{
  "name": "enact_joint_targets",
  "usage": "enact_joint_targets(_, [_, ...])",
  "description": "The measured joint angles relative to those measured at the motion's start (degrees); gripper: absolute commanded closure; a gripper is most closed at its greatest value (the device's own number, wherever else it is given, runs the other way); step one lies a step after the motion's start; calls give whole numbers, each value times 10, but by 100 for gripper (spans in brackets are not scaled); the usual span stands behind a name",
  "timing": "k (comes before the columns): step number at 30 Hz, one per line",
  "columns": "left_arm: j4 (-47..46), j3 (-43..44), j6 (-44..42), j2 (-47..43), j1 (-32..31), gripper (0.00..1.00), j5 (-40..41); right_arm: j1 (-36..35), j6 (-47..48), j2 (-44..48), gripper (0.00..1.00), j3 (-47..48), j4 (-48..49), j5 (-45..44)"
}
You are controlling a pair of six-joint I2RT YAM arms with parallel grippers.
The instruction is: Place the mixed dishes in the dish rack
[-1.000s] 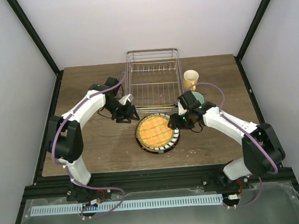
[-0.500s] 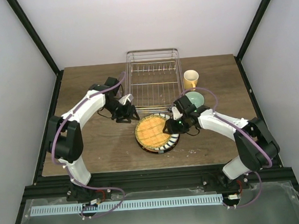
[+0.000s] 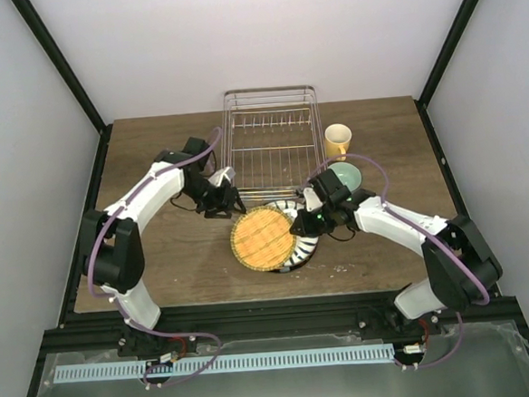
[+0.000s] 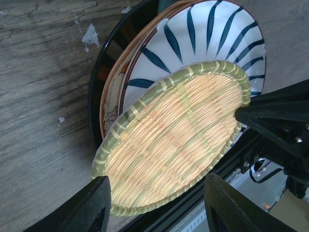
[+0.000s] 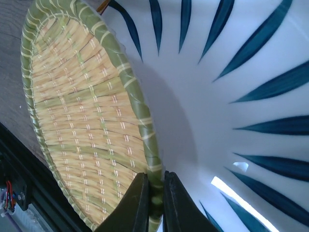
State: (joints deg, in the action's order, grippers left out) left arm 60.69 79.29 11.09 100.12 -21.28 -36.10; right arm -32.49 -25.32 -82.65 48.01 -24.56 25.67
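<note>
Stack sits mid-table (image 3: 160, 260), closer to the near edge. Bottom up: dark plate, brown-rimmed plate, striped plate (image 4: 203, 34), woven plate (image 3: 262, 239).

Your right gripper (image 5: 155, 193) is clamped on the woven plate's right rim, and the right wrist view shows the rim pinched between both fingers. That plate is tilted, with the gripped side lifted off the striped plate. It is also offset to the left, so the striped plate's right side is uncovered.

Your left gripper (image 3: 219, 202) hangs just beyond the stack on its left, by the rack's near-left corner. Its fingers are spread and grip nothing. Its camera looks straight at the stack.

Bowl (image 3: 346, 172) is just behind the right gripper, off the rack's near-right corner. Mug (image 3: 338, 141) stands upright beyond the bowl, just beside the rack's right side.

Rack (image 3: 269, 91) sits at the far edge, about centred. Every dish is outside it.
</note>
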Motion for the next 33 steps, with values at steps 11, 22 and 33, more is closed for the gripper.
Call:
enact_joint_targets(11, [1, -74, -24, -65, 0, 47, 5, -1, 2, 18, 99, 13, -43, -32])
enact_joint_targets(22, [-18, -119, -37, -84, 0, 48, 33, 1, 13, 39, 99, 21, -45, -26])
enact_joint_targets(33, [-108, -189, -29, -139, 14, 50, 8, 48, -9, 116, 99, -7, 0, 40])
